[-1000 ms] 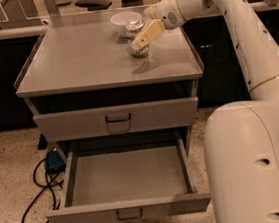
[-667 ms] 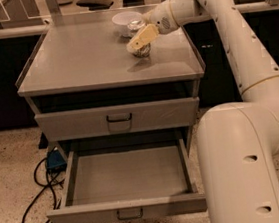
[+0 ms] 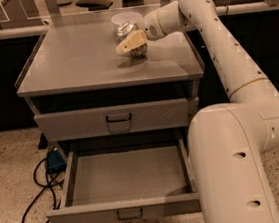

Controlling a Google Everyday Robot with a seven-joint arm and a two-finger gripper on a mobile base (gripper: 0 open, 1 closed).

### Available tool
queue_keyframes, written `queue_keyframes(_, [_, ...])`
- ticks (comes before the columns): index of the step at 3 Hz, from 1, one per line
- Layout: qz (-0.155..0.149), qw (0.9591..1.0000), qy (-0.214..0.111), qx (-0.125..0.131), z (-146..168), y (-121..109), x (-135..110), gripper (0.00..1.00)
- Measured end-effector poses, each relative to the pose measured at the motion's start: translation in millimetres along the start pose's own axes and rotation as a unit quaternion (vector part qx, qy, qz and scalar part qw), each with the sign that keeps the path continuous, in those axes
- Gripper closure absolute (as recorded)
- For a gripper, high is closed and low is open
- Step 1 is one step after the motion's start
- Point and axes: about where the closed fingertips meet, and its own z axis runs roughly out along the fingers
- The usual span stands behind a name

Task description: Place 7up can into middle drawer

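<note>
Trailing over the speckled floor to the left of the cabinet, a dark cable loops away from a small blue box tucked against the cabinet's lower left side. On the cabinet front, the upper drawer is shut, its dark loop handle centred. Below it the middle drawer is pulled fully out, a grey tray with nothing showing inside.

On the cabinet's surface, toward the back right quarter, the 7up can stands just in front of a white bowl and has not been lifted. The robot's gripper sits low over the can and covers most of it. Whether the gripper has closed on the can or only brackets it cannot be told from this view. The white arm sweeps in from the cabinet's right edge. Further right, the robot's bulky body crowds the right end of the open drawer.

The step in hand appears to be the pickup, with the drawer already prepared and the can yet to leave the cabinet top. The next move likely calls for a firm hold. After that comes a lift clear of the bowl, then a carry forward past the cabinet's front lip. The can would then go down into the open drawer, with the arm keeping off the shut drawer above it.
</note>
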Motion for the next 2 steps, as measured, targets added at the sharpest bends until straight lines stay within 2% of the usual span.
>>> queue_keyframes(2, [0.000, 1.0000, 0.000, 0.000, 0.1, 0.0, 0.0, 0.43])
